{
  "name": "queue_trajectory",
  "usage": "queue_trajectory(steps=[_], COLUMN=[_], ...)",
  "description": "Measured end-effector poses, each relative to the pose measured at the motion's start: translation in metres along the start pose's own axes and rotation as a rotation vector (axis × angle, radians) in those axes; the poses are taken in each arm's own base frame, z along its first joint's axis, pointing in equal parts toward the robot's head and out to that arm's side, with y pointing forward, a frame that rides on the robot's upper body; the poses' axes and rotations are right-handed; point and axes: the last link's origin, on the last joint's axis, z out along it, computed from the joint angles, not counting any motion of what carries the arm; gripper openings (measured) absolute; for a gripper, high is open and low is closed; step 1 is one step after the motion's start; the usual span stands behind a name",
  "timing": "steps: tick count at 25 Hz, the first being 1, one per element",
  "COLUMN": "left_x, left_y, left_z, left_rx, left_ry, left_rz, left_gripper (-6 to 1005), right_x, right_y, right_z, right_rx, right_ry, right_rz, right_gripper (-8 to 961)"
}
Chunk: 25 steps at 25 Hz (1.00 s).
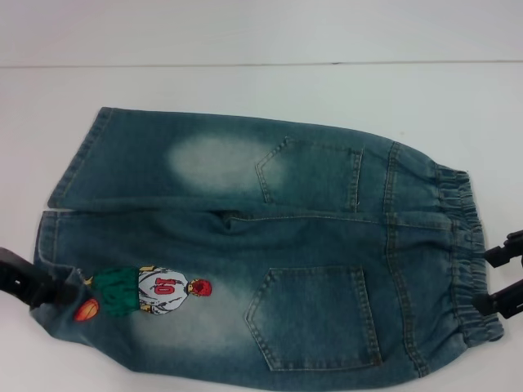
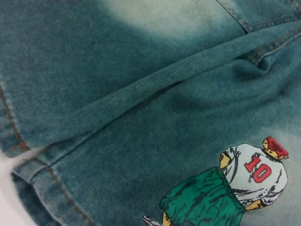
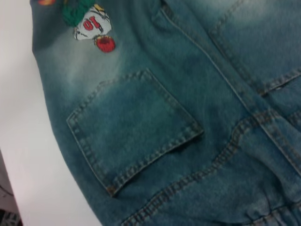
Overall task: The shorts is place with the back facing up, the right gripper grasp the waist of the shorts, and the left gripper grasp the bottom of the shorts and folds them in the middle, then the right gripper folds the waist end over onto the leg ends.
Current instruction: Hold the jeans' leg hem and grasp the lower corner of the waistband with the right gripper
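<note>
The denim shorts (image 1: 245, 245) lie flat on the white table, back pockets up. The ruffled waist (image 1: 466, 253) points right and the leg ends (image 1: 69, 163) point left. My left gripper (image 1: 33, 282) sits at the near leg hem, beside the orange ball patch (image 1: 86, 309) and the basketball-player embroidery (image 1: 159, 291). My right gripper (image 1: 484, 278) is open at the waist's edge, with both black fingers above the table just past the near part of the band. The left wrist view shows the hems (image 2: 19, 141) and embroidery (image 2: 249, 174). The right wrist view shows a back pocket (image 3: 131, 127).
The white table (image 1: 261, 90) stretches behind and to both sides of the shorts, with a seam line across the back. The shorts' near edge runs close to the bottom of the head view.
</note>
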Motion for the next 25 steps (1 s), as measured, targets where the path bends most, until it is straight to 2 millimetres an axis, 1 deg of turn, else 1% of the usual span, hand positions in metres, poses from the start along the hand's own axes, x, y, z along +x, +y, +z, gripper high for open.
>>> queue_trajectory(steps=[6,12,22,25], left_x=[-0.004,-0.005,-0.003,-0.003], left_y=[0.0,0.001,0.0,0.0], left_z=[0.0,-0.001,-0.002,-0.002], left_rx=[-0.003,-0.006,-0.002,-0.002], left_ry=[-0.014,-0.023,-0.022,-0.022], left_rz=[-0.002,-0.001,0.001,0.001], left_gripper=[59,59,58,58], right_x=[0.001,0.002,0.003,0.004], right_y=[0.002,0.001,0.002,0.005], right_z=[0.002,-0.005,0.004,0.011], right_rx=[-0.008,-0.006,0.004,-0.013], right_ry=[0.039,0.123,0.233,0.27], right_rz=[0.009,0.067,0.113,0.121], right_gripper=[916,916,916,915])
